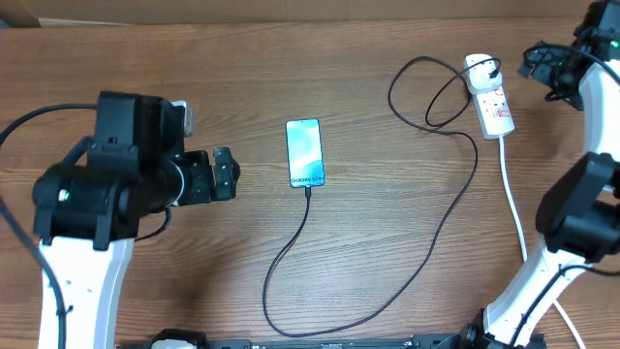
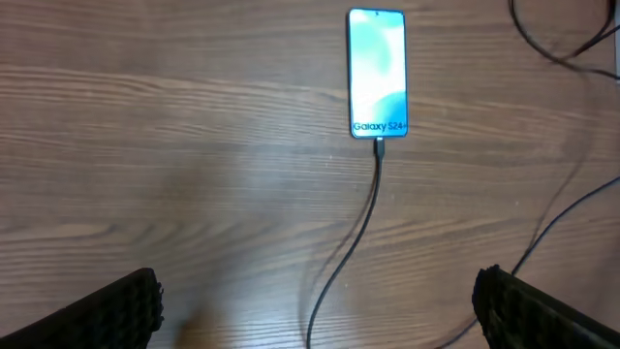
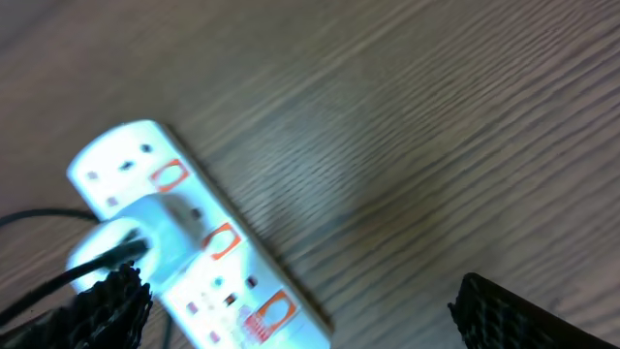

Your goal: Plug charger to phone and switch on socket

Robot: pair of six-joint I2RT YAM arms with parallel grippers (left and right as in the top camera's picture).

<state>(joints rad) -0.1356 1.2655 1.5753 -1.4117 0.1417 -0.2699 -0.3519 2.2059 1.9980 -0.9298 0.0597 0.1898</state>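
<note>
The phone [image 1: 304,152] lies face up mid-table, its cyan screen lit; it also shows in the left wrist view [image 2: 377,73]. The thin black charger cable [image 1: 387,291] runs from the phone's near end, where its tip [image 2: 379,147] sits in the port, loops round and reaches the white socket strip [image 1: 492,97] at the far right. Its plug [image 3: 145,233] sits in the strip [image 3: 208,281]. My left gripper [image 1: 226,174] is open and empty, left of the phone. My right gripper [image 1: 538,66] is open, just right of the strip's far end.
The strip's thick white cord [image 1: 513,204] runs toward the near right edge by the right arm's base [image 1: 528,301]. Bare wooden table [image 1: 194,271] lies around the phone.
</note>
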